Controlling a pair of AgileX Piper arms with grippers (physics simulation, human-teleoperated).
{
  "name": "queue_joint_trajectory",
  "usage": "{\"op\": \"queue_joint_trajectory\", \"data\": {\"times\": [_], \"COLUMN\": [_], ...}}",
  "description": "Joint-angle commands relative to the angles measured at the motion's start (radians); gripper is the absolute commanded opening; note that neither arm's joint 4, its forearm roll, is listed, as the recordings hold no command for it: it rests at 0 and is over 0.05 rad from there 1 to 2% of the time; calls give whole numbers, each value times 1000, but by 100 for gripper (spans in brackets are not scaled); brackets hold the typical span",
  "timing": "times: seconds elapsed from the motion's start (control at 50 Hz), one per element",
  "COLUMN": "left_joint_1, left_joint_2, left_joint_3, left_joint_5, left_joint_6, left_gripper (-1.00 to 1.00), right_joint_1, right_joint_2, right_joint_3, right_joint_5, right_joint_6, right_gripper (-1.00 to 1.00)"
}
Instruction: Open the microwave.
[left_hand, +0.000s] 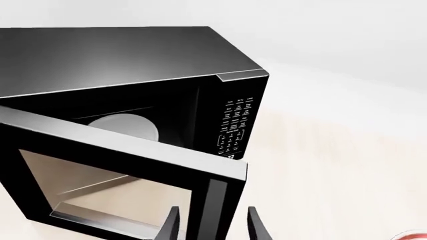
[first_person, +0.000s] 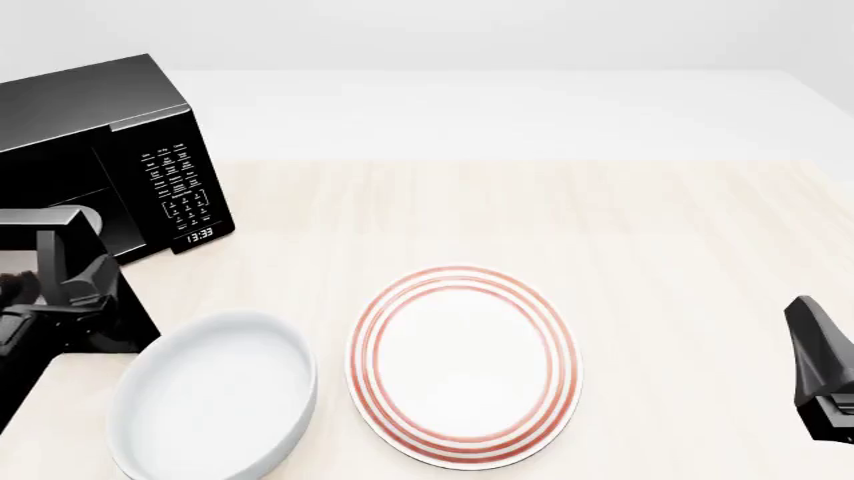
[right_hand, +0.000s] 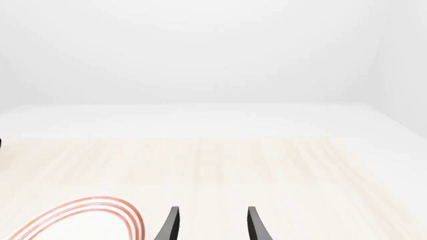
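Observation:
The black microwave stands at the table's far left, its keypad and clock display facing right. Its door is swung well open, showing the white turntable inside. My left gripper is open, one finger on each side of the door's free edge, where the grey handle runs. No finger visibly presses on it. In the front view the left arm sits against the open door. My right gripper is open and empty, low at the right, far from the microwave.
A white bowl sits near the front left, just right of the open door. A white plate with red rings lies beside it at front centre. Bare wood tabletop stretches to the right and back.

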Motion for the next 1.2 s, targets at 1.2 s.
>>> {"op": "queue_joint_trajectory", "data": {"times": [1.2], "left_joint_1": [7], "left_joint_2": [-750], "left_joint_3": [-73], "left_joint_5": [667], "left_joint_6": [98], "left_gripper": [100], "right_joint_1": [0], "right_joint_2": [0], "right_joint_3": [0], "right_joint_5": [0], "right_joint_6": [0], "right_gripper": [100]}}
